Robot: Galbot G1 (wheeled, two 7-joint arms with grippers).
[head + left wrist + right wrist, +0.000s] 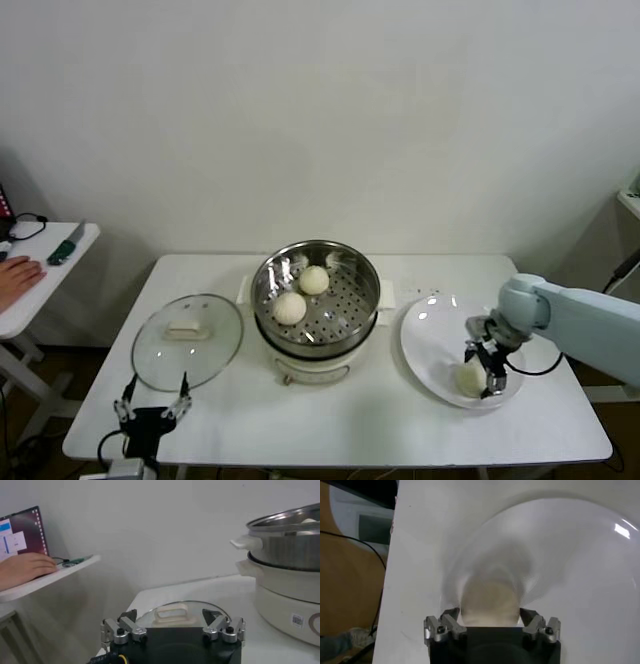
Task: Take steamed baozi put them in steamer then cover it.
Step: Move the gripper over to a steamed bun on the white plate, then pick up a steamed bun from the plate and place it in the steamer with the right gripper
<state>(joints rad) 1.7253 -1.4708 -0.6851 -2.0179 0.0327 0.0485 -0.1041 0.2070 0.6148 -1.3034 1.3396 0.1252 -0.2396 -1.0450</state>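
Baozi in steamer: two cream-white buns, one [290, 307] nearer the front left, the other [314, 280] behind it, both on the perforated tray, close together.
Baozi on plate: one bun [470, 378] near the front edge of the white plate [425, 340]; in the right wrist view it [489, 602] sits between the two fingers.
Right gripper [487, 375]: down on the plate, one finger either side of the bun; firm clamp or not, cannot tell; bun resting on the plate.
Steamer [365, 300]: shiny steel pot on a cream-white base, mid-table, uncovered; seen from the side in the left wrist view [285, 555].
Cover [188, 340]: clear glass lid with a cream-white bar handle, flat on the table, left of the steamer, apart from it.
Left gripper [152, 408]: fingers spread wide, holding nothing, at the front left table edge, just before the cover.
Table [330, 420]: white, bearing cover, steamer and plate in a row from left to right.
Side table [40, 285]: far left, a person's hand [18, 276] resting on it.
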